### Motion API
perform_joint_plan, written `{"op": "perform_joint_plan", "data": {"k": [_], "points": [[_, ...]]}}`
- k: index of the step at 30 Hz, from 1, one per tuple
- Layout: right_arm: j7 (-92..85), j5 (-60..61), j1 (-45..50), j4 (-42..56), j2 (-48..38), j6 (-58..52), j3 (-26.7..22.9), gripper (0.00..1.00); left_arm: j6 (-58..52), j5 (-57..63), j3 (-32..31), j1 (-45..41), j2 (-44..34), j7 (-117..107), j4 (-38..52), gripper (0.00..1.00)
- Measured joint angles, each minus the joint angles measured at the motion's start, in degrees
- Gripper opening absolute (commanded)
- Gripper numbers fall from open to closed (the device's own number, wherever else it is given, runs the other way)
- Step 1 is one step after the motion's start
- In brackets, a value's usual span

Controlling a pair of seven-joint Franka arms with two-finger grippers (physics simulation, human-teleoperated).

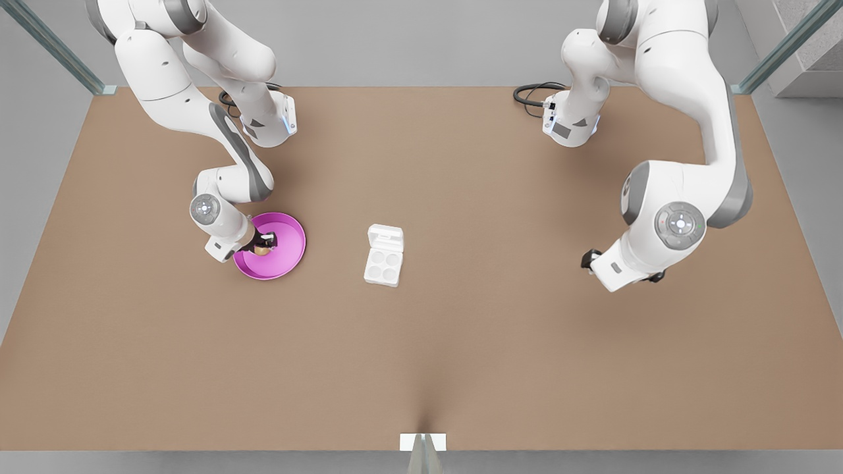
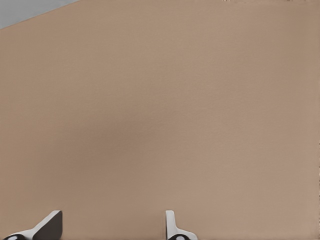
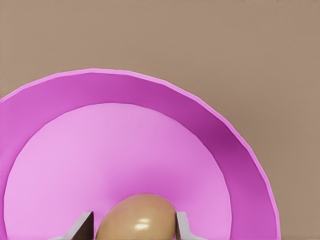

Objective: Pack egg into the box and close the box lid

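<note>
**One egg to pack, none packed yet**

Nothing finished so far. Egg (image 3: 139,220) down in the pink plate (image 3: 150,85), right between the fingers (image 3: 85,226) of the right gripper (image 1: 263,245). Not lifted, judging by how low it sits on the plate floor. Box (image 1: 382,266) well away from those fingers, out on the counter (image 1: 461,342), with all four cups empty. Box lid (image 1: 385,236) flipped back and lying open.

Left to do, as a guess: lift the egg, carry it over to the box, set it in a cup, then fold the lid down. So just the very first step here, the grab.

Right gripper's fingers narrow, one on each side of the egg, pressed close against it. Looks like a hold. Hard to tell how tight.

Left gripper (image 1: 588,260) far off from egg and box, waiting over bare counter. Fingers (image 2: 50,224) spread wide, nothing between them, touching nothing.

Worth watching: a round, smooth egg between two flat fingers, easy to slip or roll. Best kept gentle and slow.
</note>
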Motion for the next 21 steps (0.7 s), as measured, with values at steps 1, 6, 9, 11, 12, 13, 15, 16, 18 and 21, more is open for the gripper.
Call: {"op": "perform_joint_plan", "data": {"k": [1, 6, 9, 11, 12, 13, 15, 16, 18, 21], "points": [[0.05, -0.02, 0.04, 0.06, 0.17, -0.01, 0.0, 0.7, 0.08, -0.13, -0.03, -0.42, 0.12, -0.01, 0.0, 1.0], [0.25, -0.07, 0.04, 0.64, 1.17, -0.03, -0.04, 0.7, 0.37, -0.63, -0.08, -2.07, 0.24, -0.1, 0.0, 1.0], [0.34, -0.08, 0.08, 1.06, 1.86, 0.1, -0.05, 0.69, 0.46, -0.73, -0.08, -2.11, 0.25, -0.15, 0.0, 1.0], [0.28, 0.04, 0.07, 1.15, 2.01, 0.2, -0.04, 0.54, 0.5, -0.76, -0.08, -2.11, 0.25, -0.18, 0.0, 1.0], [0.21, 0.13, 0.04, 1.19, 2.03, 0.26, -0.03, 0.54, 0.51, -0.77, -0.08, -2.11, 0.25, -0.2, 0.0, 1.0], [0.14, 0.18, 0.02, 1.21, 2.05, 0.3, -0.01, 0.54, 0.53, -0.78, -0.08, -2.11, 0.25, -0.21, 0.0, 1.0], [0.03, 0.24, 0.0, 1.22, 2.06, 0.34, 0.02, 0.54, 0.57, -0.79, -0.08, -2.07, 0.25, -0.23, 0.0, 1.0], [-0.01, 0.26, 0.02, 1.22, 2.05, 0.36, 0.02, 0.54, 0.61, -0.79, -0.08, -2.08, 0.25, -0.24, 0.0, 1.0], [-0.09, 0.29, -0.35, 1.32, 1.87, 0.32, 0.81, 0.54, 0.67, -0.8, -0.08, -2.09, 0.31, -0.26, 0.0, 1.0], [-0.2, 0.33, -0.46, 1.66, 1.59, 0.19, 1.5, 0.54, 0.91, -0.8, -0.08, -2.07, 0.34, -0.29, 0.0, 1.0]]}}
